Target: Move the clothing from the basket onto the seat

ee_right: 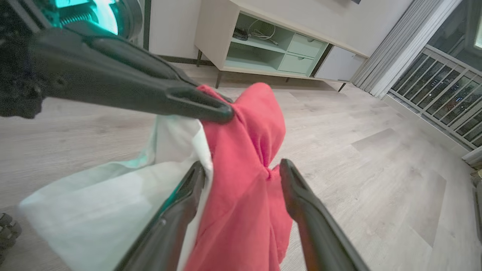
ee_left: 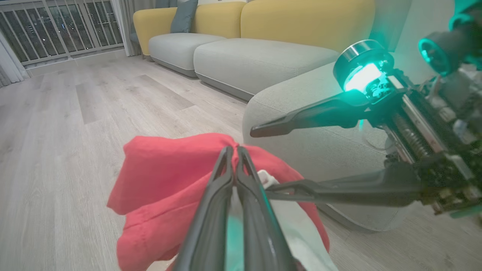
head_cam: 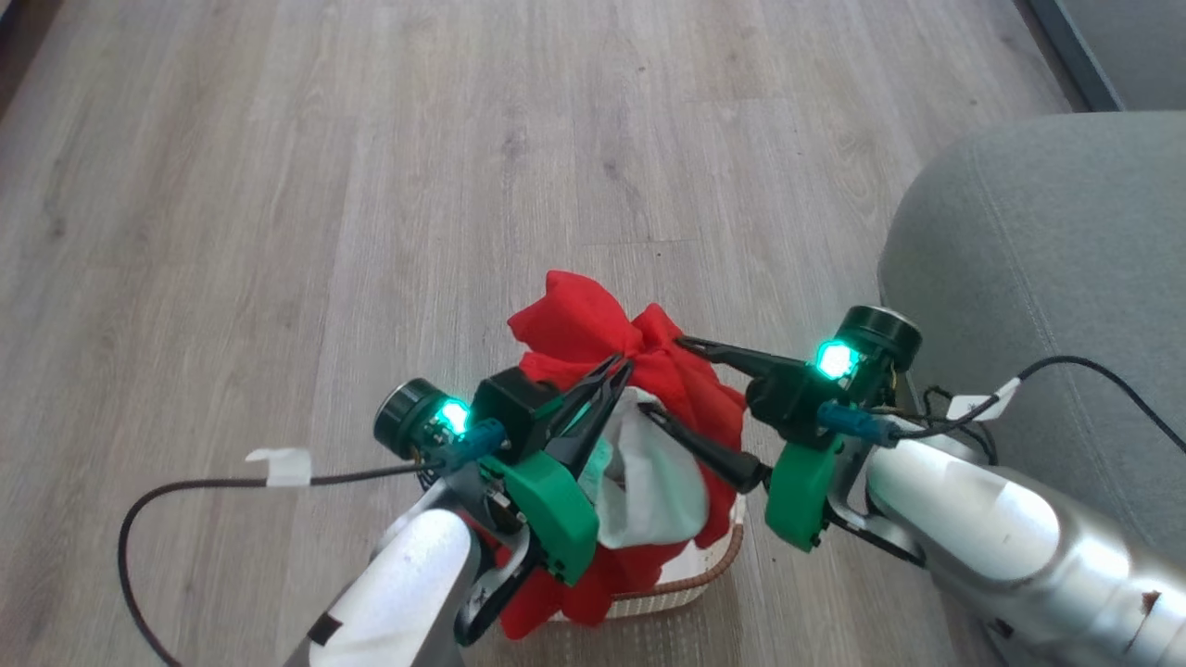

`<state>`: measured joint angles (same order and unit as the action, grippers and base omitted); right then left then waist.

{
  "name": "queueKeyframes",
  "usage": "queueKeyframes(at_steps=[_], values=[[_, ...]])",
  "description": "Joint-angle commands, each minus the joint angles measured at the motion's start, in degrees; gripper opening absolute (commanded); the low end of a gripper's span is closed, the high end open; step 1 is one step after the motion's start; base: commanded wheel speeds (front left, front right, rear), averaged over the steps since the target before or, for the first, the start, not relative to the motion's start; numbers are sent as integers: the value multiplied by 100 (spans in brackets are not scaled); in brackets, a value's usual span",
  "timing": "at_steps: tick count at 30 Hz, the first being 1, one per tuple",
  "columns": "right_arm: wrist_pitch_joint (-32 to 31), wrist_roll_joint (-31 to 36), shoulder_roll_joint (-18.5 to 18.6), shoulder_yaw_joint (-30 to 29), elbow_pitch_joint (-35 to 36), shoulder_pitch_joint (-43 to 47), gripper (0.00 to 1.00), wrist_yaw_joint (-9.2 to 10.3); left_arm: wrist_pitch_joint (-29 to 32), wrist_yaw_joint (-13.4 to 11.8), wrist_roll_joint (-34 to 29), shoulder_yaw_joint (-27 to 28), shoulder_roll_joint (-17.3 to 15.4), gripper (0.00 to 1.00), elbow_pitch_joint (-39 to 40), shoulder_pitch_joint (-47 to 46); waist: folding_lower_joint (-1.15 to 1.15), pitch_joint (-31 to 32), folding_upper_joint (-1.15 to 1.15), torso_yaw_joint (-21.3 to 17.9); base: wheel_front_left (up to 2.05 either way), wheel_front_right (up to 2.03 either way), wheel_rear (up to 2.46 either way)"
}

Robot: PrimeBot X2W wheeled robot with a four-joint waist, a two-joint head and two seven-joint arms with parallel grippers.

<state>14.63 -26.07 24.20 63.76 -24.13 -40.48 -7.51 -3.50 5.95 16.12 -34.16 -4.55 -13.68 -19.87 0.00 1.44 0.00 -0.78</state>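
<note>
Over the basket [head_cam: 686, 584], pinching the clothing [head_cam: 574, 324] by its top fold with the left gripper [head_cam: 619, 369], clamped tight for lifting out. Straddling the red cloth with the right gripper [head_cam: 662, 375], jaws wide, probably to share the load. Draped partly in the basket, just beside the seat [head_cam: 1038, 241].

No text, number, brand or sign is legible in any of the three views. The small white paper tag [head_cam: 278, 466] folded around the thin black cable [head_cam: 352, 476] at the left arm presents a blank face. The similar white tag [head_cam: 984, 402] on the black cable [head_cam: 1084, 363] at the right arm is too small for any marking to be read.
</note>
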Motion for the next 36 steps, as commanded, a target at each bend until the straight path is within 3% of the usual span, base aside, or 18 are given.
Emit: queueKeyframes(at_steps=[1, 5, 13, 18, 20, 29, 30, 33, 34, 36], values=[[37, 57, 88, -100, 52, -95, 100, 2, 17, 32, 15, 149, -44, 0, 278, -339, 0, -7, 0, -18, 0, 0, 0], [37, 197, 52, -142, -15, -109, 100, 2, 57, 58, 68, 34, -64, 0, 341, -328, 0, -38, 0, -45, 0, 0, 0], [37, 131, 39, 448, 111, -396, 100, 2, 77, 136, 340, -475, -168, 0, 472, -468, 0, -88, 0, -21, 0, 0, 0], [37, -6, 66, 505, 123, -498, 100, 2, 13, 149, 564, -709, -285, 0, 479, -605, 0, -108, 0, -5, 0, 0, 0], [37, -95, 57, 511, 84, -469, 2, 2, -13, 150, 657, -749, -311, 0, 470, -634, 0, -107, 0, -4, 0, 0, 0], [37, -440, 145, 502, 22, -385, 0, 2, -118, 138, 825, -773, -442, 0, 401, -696, 0, -103, 0, -59, 0, 0, 0], [37, -460, 155, 486, 31, -380, 0, 2, -141, 125, 829, -760, -445, 6, 395, -696, 0, -100, 0, -72, 0, 0, 0], [37, -524, 187, 396, 48, -340, 0, 2, -222, 65, 823, -727, -450, 61, 357, -686, 0, -83, 0, -109, 0, 0, 0], [37, -544, 206, 344, 41, -317, 0, 2, -265, 33, 828, -706, -440, 100, 337, -675, 0, -79, 0, -118, 0, 0, 0], [37, -551, 231, 308, 23, -295, 0, 2, -303, 11, 828, -694, -435, 100, 310, -669, 0, -76, 0, -131, 0, 0, 0]])
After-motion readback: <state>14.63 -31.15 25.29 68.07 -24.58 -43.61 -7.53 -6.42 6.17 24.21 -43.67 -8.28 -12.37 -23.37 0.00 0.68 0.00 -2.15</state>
